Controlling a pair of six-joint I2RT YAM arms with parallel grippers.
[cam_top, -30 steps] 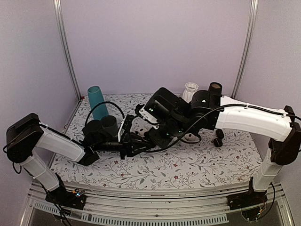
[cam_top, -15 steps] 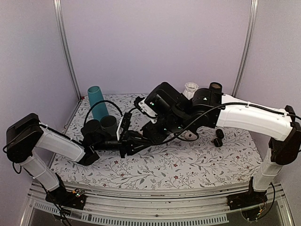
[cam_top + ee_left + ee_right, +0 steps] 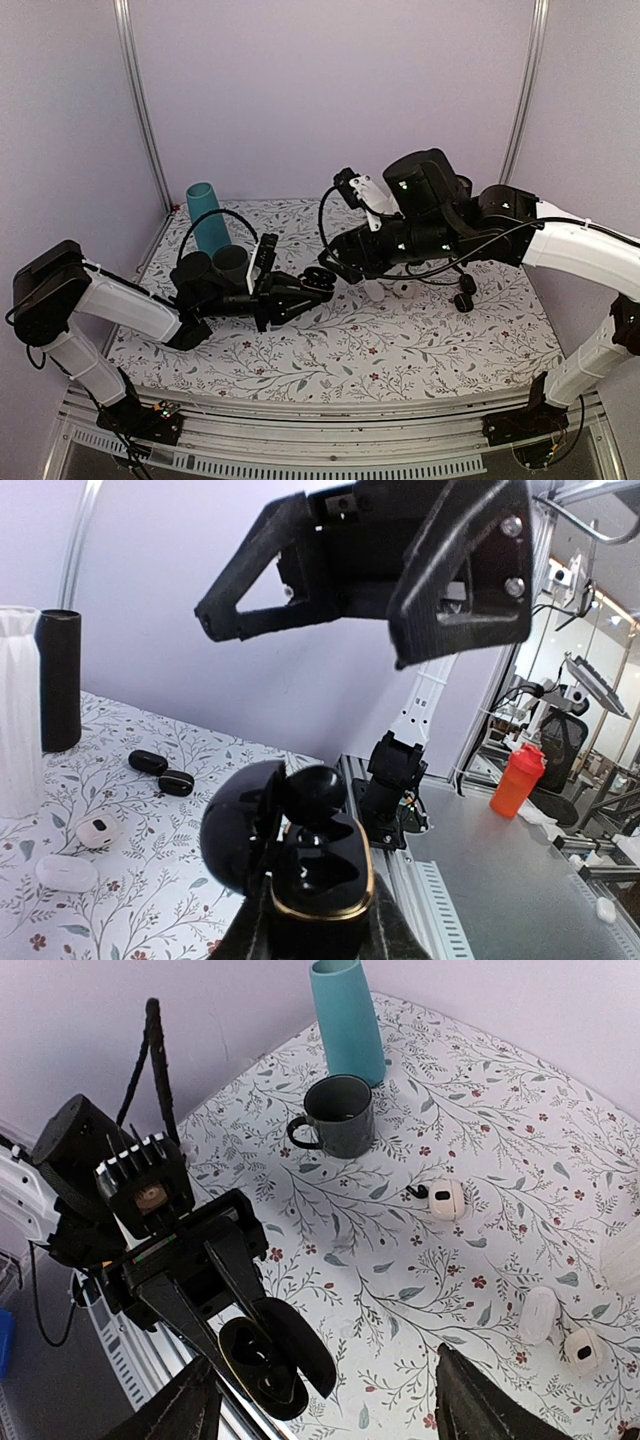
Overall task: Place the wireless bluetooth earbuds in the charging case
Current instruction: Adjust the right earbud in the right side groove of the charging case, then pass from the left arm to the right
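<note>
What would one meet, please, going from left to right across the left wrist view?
white ribbed vase → black cylinder → black earbuds → open charging case → red bottle

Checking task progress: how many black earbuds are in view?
2. The black earbuds lie side by side on the right half of the table, apart from the open charging case. Its wells are too dark to rule out others.
</note>
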